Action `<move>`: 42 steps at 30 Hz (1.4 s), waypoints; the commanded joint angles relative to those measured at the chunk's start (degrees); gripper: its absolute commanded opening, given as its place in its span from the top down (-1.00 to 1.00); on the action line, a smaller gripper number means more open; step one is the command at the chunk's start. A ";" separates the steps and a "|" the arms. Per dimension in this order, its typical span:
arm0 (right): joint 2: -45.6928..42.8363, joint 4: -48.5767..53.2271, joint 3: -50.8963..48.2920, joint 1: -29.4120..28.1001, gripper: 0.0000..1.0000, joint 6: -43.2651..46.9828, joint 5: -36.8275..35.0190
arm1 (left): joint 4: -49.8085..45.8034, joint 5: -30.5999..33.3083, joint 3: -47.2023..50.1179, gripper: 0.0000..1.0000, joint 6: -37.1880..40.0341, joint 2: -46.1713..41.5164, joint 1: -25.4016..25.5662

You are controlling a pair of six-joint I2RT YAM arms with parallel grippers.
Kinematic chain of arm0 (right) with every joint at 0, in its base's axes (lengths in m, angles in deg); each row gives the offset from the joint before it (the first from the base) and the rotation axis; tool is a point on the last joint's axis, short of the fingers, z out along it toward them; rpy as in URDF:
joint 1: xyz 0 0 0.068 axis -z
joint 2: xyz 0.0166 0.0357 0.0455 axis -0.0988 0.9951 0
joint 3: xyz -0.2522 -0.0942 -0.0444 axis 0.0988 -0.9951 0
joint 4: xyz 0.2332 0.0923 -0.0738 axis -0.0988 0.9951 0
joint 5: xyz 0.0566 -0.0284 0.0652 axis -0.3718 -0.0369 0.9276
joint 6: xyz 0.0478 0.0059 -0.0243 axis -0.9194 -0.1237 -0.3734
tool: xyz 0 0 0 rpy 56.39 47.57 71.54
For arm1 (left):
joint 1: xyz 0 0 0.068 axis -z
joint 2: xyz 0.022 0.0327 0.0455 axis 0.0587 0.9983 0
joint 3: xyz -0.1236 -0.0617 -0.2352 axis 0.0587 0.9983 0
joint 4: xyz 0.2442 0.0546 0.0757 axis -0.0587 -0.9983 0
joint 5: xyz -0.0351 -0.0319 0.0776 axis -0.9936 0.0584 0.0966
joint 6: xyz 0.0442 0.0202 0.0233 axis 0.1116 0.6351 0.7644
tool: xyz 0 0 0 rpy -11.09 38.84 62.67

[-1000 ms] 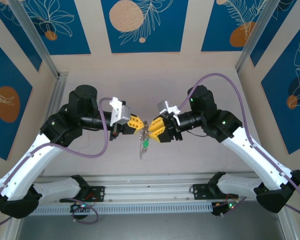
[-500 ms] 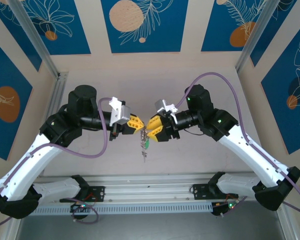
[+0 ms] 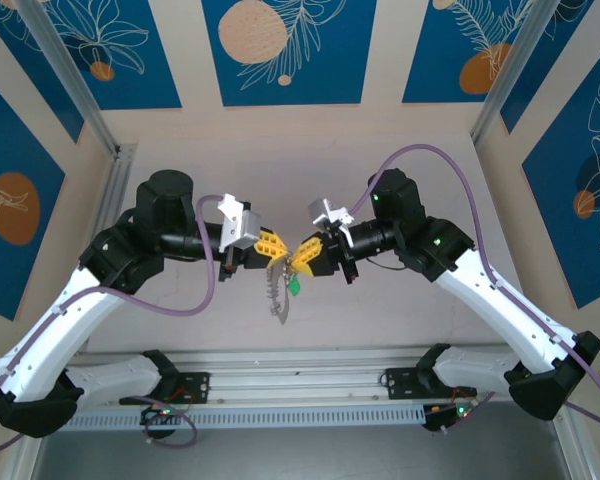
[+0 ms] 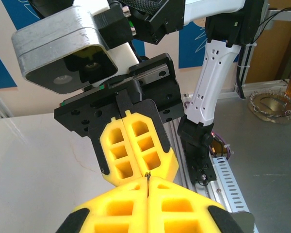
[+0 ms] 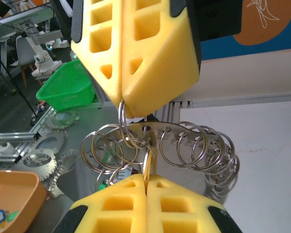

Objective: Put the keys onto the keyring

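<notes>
Dangling keyring (image 3: 273,295) hangs, long axis pointing down.

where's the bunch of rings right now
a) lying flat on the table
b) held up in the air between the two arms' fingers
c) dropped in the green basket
B: in the right wrist view the keyring hangs clear of the table, one of its rings gripped by the left fingers while the right fingers pinch another.
</notes>
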State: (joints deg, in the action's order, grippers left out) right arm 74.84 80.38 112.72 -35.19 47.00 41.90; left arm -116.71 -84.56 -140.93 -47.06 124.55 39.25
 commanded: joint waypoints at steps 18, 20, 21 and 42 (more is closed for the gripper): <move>-9.44 -1.73 -2.47 -4.33 1.00 5.67 -27.54 | 1.17 4.56 1.42 1.00 0.34 -0.35 -0.63; -9.02 -1.65 -1.83 -4.49 1.00 6.09 -29.02 | 0.75 4.48 1.31 1.00 0.60 0.02 -0.65; -8.77 -1.56 -1.53 -4.58 1.00 6.23 -29.57 | 0.32 4.54 1.22 1.00 0.70 0.26 -0.61; 7.91 4.06 5.51 -5.46 1.00 6.41 -36.81 | 4.66 13.38 14.46 0.30 -8.99 -0.72 -4.41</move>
State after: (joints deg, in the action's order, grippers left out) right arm 82.18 84.53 117.24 -40.00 53.47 6.77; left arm -114.62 -72.26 -127.92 -52.99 125.69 36.36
